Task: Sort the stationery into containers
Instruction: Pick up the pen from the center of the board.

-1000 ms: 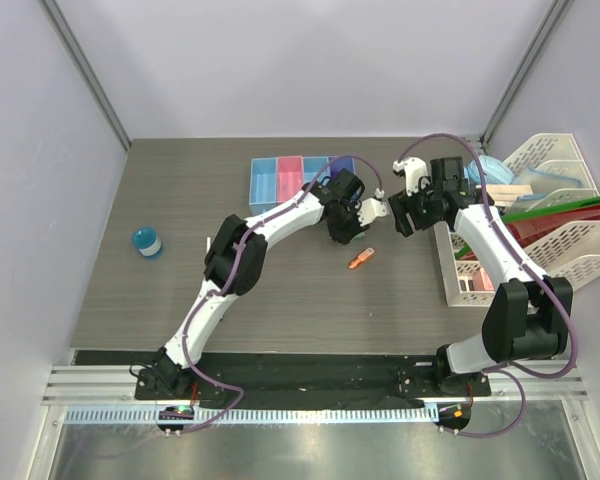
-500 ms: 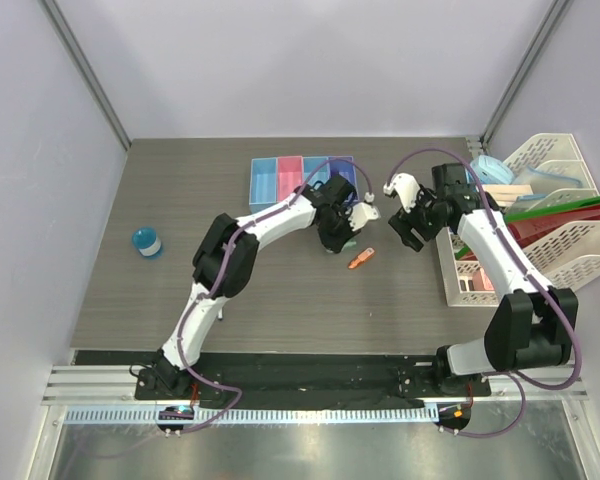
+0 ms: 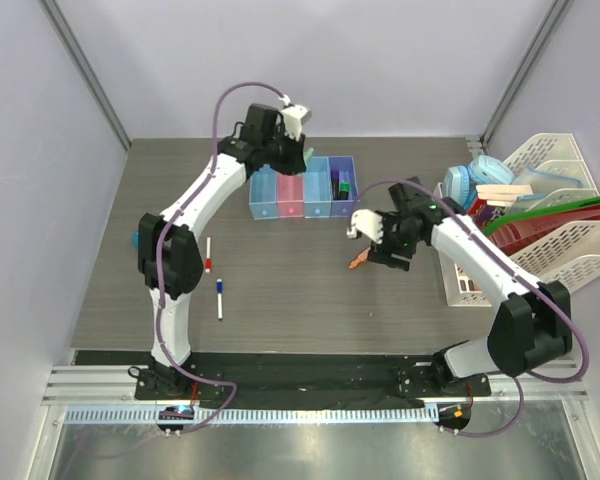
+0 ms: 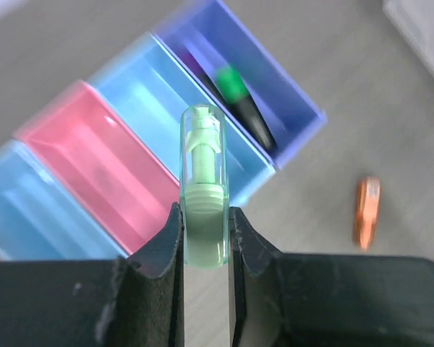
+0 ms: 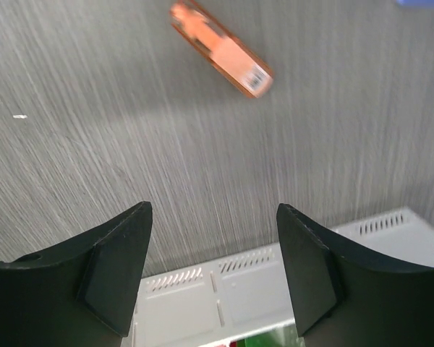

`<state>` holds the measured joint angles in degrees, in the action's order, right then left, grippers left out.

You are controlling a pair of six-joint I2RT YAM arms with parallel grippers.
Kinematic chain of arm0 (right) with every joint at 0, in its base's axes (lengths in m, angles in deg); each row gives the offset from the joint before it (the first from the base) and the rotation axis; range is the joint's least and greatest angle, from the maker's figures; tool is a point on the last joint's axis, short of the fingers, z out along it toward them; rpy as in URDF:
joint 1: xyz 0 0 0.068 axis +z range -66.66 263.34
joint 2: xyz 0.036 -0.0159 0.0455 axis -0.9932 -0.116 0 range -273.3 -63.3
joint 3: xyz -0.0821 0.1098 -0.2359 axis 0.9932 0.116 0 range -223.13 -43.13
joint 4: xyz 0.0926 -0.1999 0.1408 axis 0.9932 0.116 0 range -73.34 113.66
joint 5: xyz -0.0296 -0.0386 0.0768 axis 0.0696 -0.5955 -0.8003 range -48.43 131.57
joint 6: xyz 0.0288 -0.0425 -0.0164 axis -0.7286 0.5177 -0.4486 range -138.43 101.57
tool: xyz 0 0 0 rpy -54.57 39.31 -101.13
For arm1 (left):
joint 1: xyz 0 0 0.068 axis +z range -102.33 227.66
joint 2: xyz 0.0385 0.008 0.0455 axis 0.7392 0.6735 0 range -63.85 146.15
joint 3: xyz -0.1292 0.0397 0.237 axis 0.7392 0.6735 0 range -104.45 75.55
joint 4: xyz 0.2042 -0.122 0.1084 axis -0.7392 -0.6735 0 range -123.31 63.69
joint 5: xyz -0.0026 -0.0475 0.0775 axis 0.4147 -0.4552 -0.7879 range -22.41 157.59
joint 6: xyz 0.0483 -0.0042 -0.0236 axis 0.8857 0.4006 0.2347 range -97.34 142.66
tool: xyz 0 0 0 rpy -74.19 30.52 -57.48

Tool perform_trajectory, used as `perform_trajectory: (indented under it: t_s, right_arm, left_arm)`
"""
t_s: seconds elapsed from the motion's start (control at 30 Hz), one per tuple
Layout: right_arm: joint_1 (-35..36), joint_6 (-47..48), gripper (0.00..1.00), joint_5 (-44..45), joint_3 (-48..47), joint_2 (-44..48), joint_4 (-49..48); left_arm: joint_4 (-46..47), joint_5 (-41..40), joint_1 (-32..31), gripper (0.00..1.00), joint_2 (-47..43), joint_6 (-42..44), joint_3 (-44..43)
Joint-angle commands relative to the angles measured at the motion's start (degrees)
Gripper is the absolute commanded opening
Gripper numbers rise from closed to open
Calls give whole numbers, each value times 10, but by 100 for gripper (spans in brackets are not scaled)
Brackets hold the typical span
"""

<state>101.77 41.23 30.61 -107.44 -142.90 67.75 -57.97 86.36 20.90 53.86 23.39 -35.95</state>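
The joined bins [image 3: 280,190] stand at the table's back, blue, pink, light blue and purple. My left gripper [image 3: 302,152] is above their far edge, shut on a small translucent green piece [image 4: 202,189]. In the left wrist view the green piece hangs over the light blue bin [image 4: 175,101], with the pink bin [image 4: 94,166] to its left. A black green-capped highlighter [image 3: 343,185] lies in the purple bin [image 4: 271,76]. My right gripper [image 3: 378,252] is open and empty, just right of an orange piece [image 3: 360,260], which also shows in the right wrist view [image 5: 220,49].
A red-capped marker [image 3: 208,255] and a blue-capped marker [image 3: 220,297] lie at left centre. A blue disc [image 3: 137,238] peeks from behind the left arm. White mesh racks [image 3: 570,240] with folders stand at the right edge, close behind my right gripper.
My left arm has swung from the table's middle up to the bins' far side with the green piece. My right gripper has moved down and left to the orange piece.
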Motion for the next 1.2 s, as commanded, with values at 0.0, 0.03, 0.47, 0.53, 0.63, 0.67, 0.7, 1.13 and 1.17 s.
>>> perform_trajectory:
  t_s: [0.0,0.03,0.47,0.53,0.63,0.67,0.7,1.13,1.17]
  right_arm:
    - [55,29,76,54,-22,-49,8]
    - [61,34,76,59,-27,-58,4]
    - [114,116,83,127,-94,-211,-35]
    - [114,125,83,117,-109,-235,-35]
    - [114,138,84,98,-132,-260,-34]
    - [114,143,84,96,-137,-278,-31]
    - [114,148,84,95,-147,-286,-28]
    - [108,179,74,60,-198,-392,12]
    - [107,178,71,58,-203,-397,21]
  left_arm:
    - [42,-26,2,0,22,-99,-75]
    - [38,-35,3,0,32,-106,-89]
    - [5,-78,29,0,148,-212,-195]
    - [4,-97,29,0,149,-217,-188]
    - [-6,-112,32,0,151,-227,-188]
    - [-12,-116,33,0,151,-230,-190]
    - [-15,-114,33,0,151,-232,-189]
    - [-20,-95,34,0,134,-252,-164]
    - [-20,-94,34,0,137,-253,-167]
